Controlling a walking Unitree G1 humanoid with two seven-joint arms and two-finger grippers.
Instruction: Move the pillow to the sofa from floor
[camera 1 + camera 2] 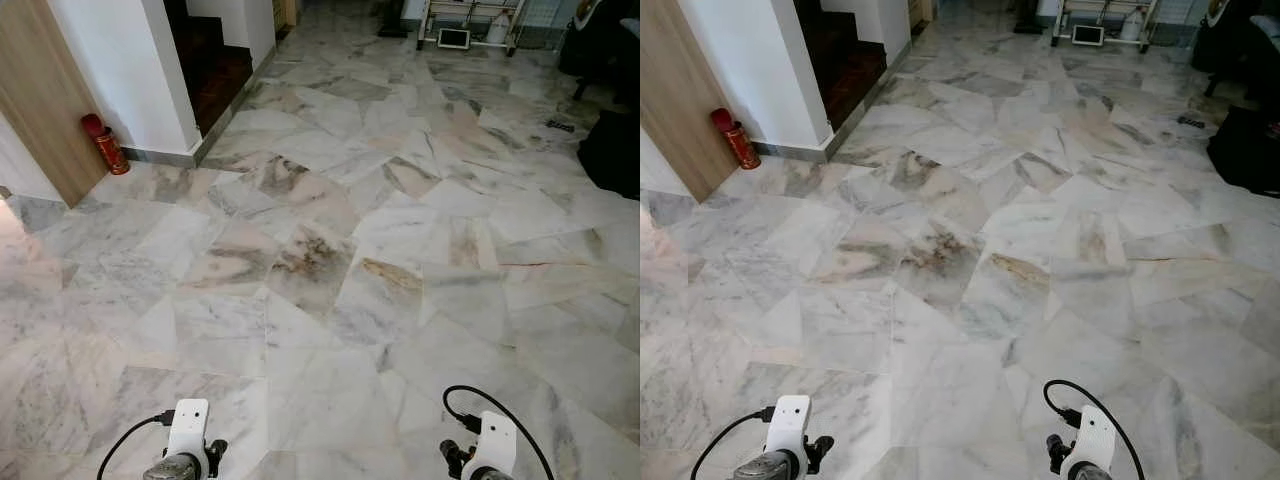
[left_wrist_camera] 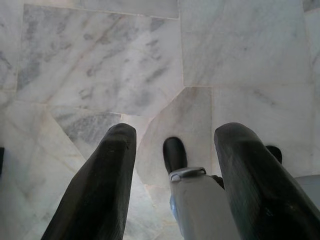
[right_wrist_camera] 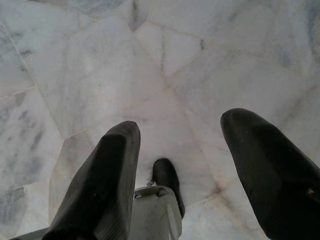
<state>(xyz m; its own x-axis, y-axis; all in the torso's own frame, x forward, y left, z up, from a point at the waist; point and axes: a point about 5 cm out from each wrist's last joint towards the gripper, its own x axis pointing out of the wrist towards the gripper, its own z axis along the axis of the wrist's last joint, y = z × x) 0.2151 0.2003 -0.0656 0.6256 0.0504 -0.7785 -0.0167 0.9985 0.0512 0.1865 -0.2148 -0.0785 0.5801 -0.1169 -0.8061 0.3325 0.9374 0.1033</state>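
My left arm and right arm hang low at the bottom edge of the head views, above a grey-veined marble floor. In the left wrist view my left gripper is open, its two black fingers wide apart over bare marble, with my own black foot below. In the right wrist view my right gripper is open too and holds nothing, hanging over the floor and my other foot.
A red canister stands by a white wall and a wooden panel at the left. Dark wooden stairs rise behind it. A dark bulky object sits at the right edge. A white rack stands far ahead.
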